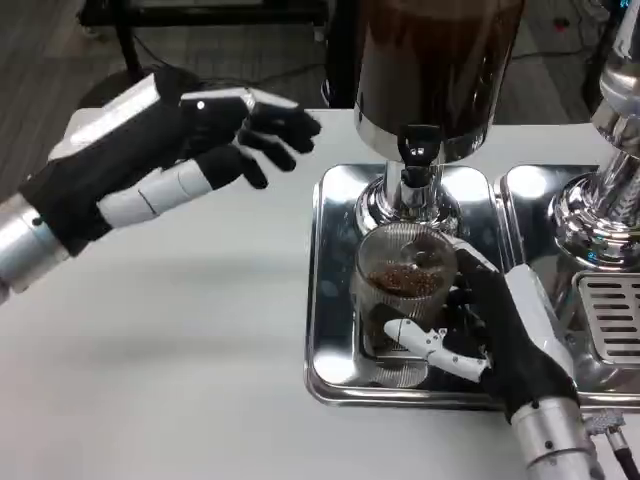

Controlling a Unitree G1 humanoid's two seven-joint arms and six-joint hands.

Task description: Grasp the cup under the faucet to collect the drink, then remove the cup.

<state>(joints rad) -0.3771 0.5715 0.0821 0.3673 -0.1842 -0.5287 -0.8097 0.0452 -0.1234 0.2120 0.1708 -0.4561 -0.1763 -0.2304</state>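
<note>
Clear ribbed cup (402, 300) is standing on the polished steel drip tray (335, 290), directly under the black faucet (418, 150) of the dispenser tank (435, 70), which is showing dark liquid inside. Brown liquid is sitting in the cup, well below its rim. The right hand (480, 330) is wrapping the cup from the cup's right side, white and black fingers (425, 340) curling across the ribbed front wall, not yet holding it. The left hand (190, 150) is hovering over the white table (150, 350), well left of the cup, fingers spread and extended toward the tank, holding nothing. A second chrome dispenser base (600, 215) is standing right of the cup, beside a slotted grille (612, 315).
</note>
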